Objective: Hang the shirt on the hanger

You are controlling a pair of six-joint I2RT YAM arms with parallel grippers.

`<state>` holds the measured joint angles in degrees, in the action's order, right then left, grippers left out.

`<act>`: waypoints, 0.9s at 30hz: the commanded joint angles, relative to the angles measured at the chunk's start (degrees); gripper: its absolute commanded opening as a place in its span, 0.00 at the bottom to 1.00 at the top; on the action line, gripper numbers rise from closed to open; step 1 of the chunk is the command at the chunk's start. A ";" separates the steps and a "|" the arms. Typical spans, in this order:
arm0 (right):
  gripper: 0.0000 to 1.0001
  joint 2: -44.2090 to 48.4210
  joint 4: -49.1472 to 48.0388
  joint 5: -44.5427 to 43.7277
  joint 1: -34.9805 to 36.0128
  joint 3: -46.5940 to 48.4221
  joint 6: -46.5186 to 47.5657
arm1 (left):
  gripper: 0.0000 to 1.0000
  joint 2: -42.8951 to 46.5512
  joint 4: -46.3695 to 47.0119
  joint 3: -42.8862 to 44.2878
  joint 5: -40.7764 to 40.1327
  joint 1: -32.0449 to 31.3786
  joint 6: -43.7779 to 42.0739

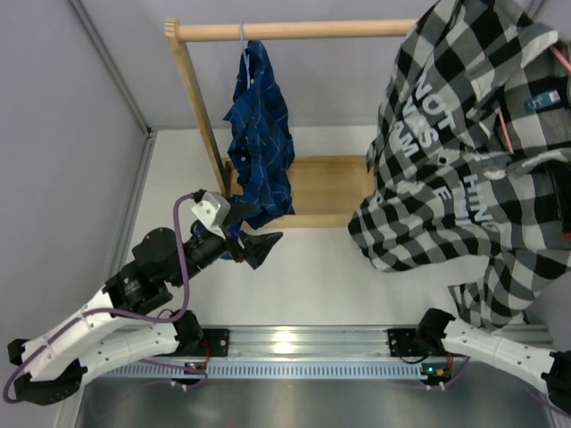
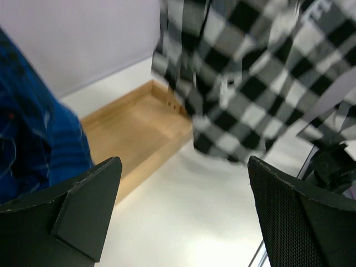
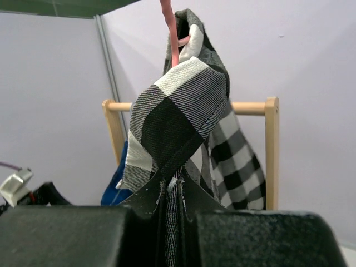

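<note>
The black-and-white checked shirt point(image 1: 464, 160) with white lettering hangs in the air at the right, close to the top camera. The pink hanger shows as a thin wire inside it point(image 1: 505, 132) and above the cloth in the right wrist view point(image 3: 172, 33). My right gripper point(image 3: 177, 194) is shut on a fold of the shirt point(image 3: 178, 122); in the top view the cloth hides it. My left gripper point(image 1: 259, 230) is open and empty, low beside the blue shirt, its fingers point(image 2: 83, 206) wide apart. The checked shirt point(image 2: 250, 83) hangs ahead of it, apart.
A wooden rack stands at the back, with rail point(image 1: 294, 31), left post point(image 1: 201, 107) and flat base point(image 1: 330, 187). A dark blue plaid shirt point(image 1: 260, 143) hangs from the rail on a pale hanger point(image 1: 243, 36). Grey walls close the left and back.
</note>
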<state>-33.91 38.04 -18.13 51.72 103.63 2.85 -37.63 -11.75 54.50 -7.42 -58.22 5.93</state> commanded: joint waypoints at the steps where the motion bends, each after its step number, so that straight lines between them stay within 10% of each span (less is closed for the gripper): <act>1: 0.00 -4.84 -16.59 -0.59 2.24 -0.87 4.52 | 0.98 3.43 -4.58 -3.16 -3.83 0.03 2.76; 15: 0.00 4.56 -44.63 -0.06 2.50 -47.98 -2.23 | 0.98 10.03 -21.21 -6.78 -8.47 -0.05 6.02; 27: 0.00 -16.61 -41.65 -6.58 -3.72 -32.39 -5.29 | 0.98 8.54 -24.90 -3.00 -30.89 1.53 12.17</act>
<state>-45.95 2.72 -24.45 51.42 62.85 1.63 -27.44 -34.68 49.10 -29.39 -57.36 15.40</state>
